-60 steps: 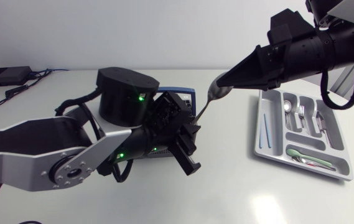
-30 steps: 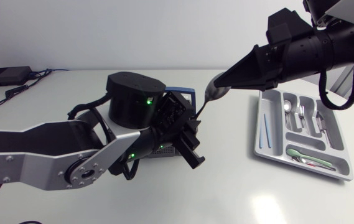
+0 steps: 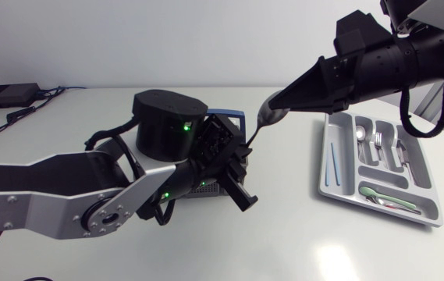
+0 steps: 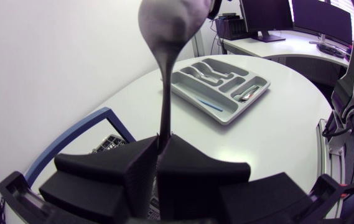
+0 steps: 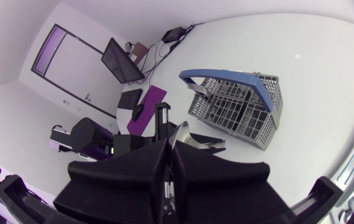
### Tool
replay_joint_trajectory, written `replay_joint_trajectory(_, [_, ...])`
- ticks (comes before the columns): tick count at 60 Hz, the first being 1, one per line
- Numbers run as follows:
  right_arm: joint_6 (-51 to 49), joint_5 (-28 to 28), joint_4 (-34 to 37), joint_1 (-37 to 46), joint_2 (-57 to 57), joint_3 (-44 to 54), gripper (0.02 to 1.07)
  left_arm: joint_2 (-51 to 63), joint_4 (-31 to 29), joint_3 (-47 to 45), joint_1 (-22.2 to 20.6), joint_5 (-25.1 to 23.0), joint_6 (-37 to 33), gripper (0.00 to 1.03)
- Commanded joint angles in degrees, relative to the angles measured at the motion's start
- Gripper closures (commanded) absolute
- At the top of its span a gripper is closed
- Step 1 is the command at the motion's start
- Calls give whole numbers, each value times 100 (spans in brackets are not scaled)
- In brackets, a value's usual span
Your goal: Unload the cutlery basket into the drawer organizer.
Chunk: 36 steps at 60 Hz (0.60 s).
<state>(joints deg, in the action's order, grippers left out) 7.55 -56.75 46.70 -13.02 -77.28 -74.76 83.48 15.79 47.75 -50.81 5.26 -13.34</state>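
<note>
A metal spoon (image 3: 262,119) hangs in the air between my two grippers. My right gripper (image 3: 278,102) is shut on its bowl, which shows as an edge between the fingers in the right wrist view (image 5: 181,133). My left gripper (image 3: 242,154) is shut on the lower end of the handle; in the left wrist view the handle (image 4: 165,87) rises from between the pressed fingers (image 4: 159,148). The grey cutlery basket with a blue handle (image 5: 239,107) stands behind my left arm, mostly hidden in the head view (image 3: 226,114). The grey drawer organizer (image 3: 335,186) lies at the right.
The organizer holds a fork, a spoon, knives, a blue stick and a green utensil in separate compartments (image 4: 222,109). My left arm reaches in from the left edge, its base out of view. Bare white table lies between basket and organizer.
My left arm hardly moved at the spoon's handle and its fingers came together on it. My right gripper kept still, holding the spoon's bowl.
</note>
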Motion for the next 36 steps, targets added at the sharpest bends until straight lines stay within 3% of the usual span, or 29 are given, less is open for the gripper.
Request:
replay_joint_trajectory(1, [150,-99,-3,1,28,129,101,63,64,103,1,72,78,84])
replay_joint_trajectory(22, [62,-134,-55,1,72,181,100,-87,-50,68,1,28,69,85])
replay_joint_trajectory(36, [-52,-134,-99,45,134,181,80,-201,-173,51,-35,-139,69,85])
